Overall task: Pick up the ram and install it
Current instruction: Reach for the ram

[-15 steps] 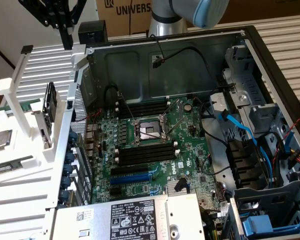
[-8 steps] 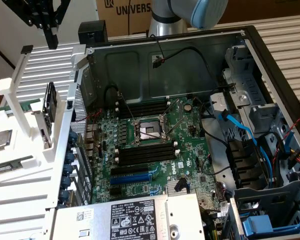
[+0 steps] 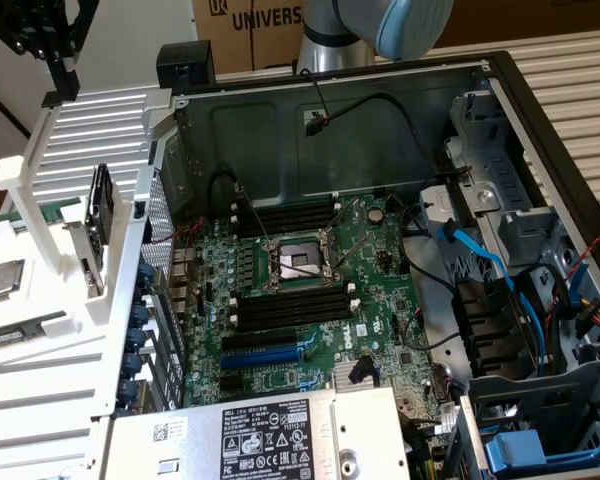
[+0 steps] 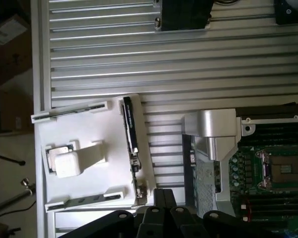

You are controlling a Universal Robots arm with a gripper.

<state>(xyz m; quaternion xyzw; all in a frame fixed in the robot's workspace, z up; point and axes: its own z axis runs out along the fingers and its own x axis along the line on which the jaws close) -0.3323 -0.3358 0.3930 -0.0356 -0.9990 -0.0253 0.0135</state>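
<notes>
Ribbed metal surface carries a white fixture beside the open PC case. The ram lies in a fixture slot, exterior view's left, well apart from the motherboard. The fingers are closed, gripping nothing, hanging above the fixture, clear of the ram.

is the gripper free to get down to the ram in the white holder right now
Probably yes: the gripper hangs shut above the white holder, and nothing seems to cover the ram. The upright card stands apart, to one side.
</notes>
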